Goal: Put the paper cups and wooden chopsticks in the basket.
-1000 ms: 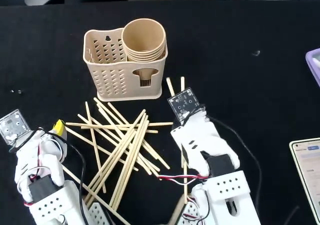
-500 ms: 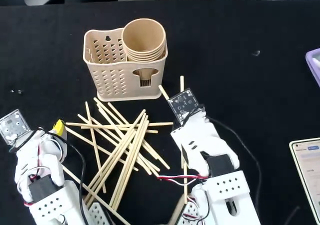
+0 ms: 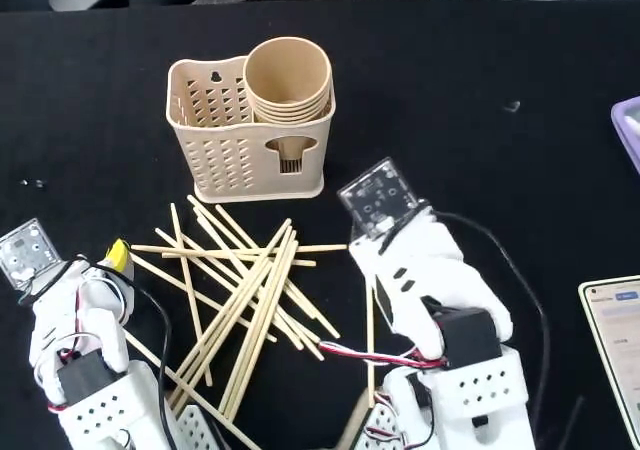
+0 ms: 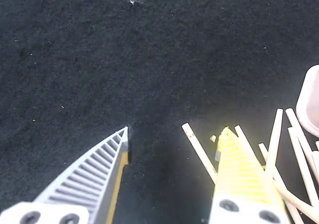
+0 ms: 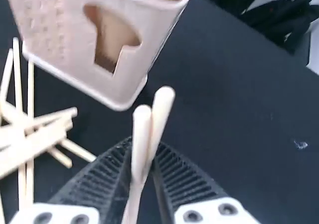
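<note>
now, right gripper (image 5: pixel 143 145) clamped on two chopsticks (image 5: pixel 150 118) just near of the basket (image 3: pixel 225 158), paper cups (image 3: pixel 287 75) stacked in its right compartment, loose chopsticks (image 3: pixel 245 290) piled on the table (image 3: pixel 480 90) between the arms, left gripper (image 4: pixel 174 130) fingers apart at near left

High camera looks down on table (image 3: pixel 500 70); low wrist cameras both probably catch the basket (image 5: pixel 155 25)

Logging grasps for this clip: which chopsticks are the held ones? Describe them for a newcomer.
Start at the basket holding the cups. In front of it, right of the loose pile, the right gripper is shut on two chopsticks. Unlike the pile lying flat, this pair is clamped side by side, tips toward the basket.
</note>
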